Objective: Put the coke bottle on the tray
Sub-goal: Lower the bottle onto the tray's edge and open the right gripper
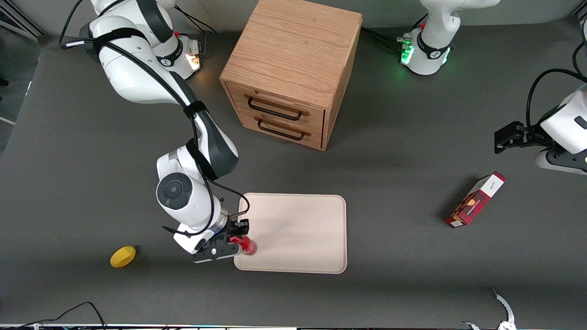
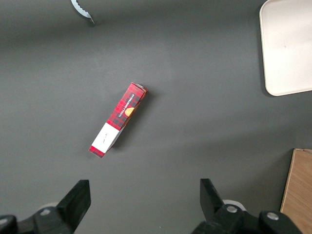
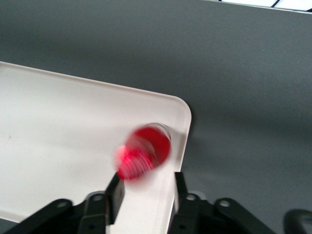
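Note:
The small red coke bottle (image 1: 248,245) is at the corner of the cream-beige tray (image 1: 298,231) nearest the front camera, at the working arm's end. In the right wrist view the bottle (image 3: 144,153) is blurred, over the tray (image 3: 63,136) close to its rounded corner. My right gripper (image 1: 236,242) is just beside the bottle at the tray's edge. In the wrist view the gripper (image 3: 147,181) is open: its fingers stand apart with bare tray between them, and the bottle lies just past the fingertips, close to one of them.
A wooden two-drawer cabinet (image 1: 291,68) stands farther from the front camera than the tray. A yellow lemon (image 1: 123,256) lies toward the working arm's end. A red-and-white box (image 1: 475,200) lies toward the parked arm's end, also in the left wrist view (image 2: 118,119).

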Action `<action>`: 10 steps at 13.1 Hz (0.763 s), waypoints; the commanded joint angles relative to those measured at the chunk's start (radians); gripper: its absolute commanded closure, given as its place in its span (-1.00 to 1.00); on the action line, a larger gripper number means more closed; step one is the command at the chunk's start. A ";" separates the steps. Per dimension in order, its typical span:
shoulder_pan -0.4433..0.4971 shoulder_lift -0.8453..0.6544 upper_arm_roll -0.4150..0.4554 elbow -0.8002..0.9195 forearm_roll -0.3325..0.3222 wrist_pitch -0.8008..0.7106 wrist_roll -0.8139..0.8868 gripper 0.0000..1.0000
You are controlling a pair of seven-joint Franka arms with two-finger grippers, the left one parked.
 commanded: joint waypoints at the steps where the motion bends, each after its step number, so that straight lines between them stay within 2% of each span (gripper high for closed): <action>1: 0.010 0.018 -0.012 0.031 -0.018 0.005 -0.012 -0.58; 2: 0.012 0.016 -0.011 0.031 -0.018 0.005 -0.010 -0.76; 4: 0.012 0.016 -0.012 0.031 -0.019 0.005 -0.009 -0.94; 7: 0.006 -0.021 -0.012 0.032 -0.053 -0.014 -0.006 -0.98; 10: -0.043 -0.103 -0.003 0.024 -0.042 -0.156 -0.007 -0.98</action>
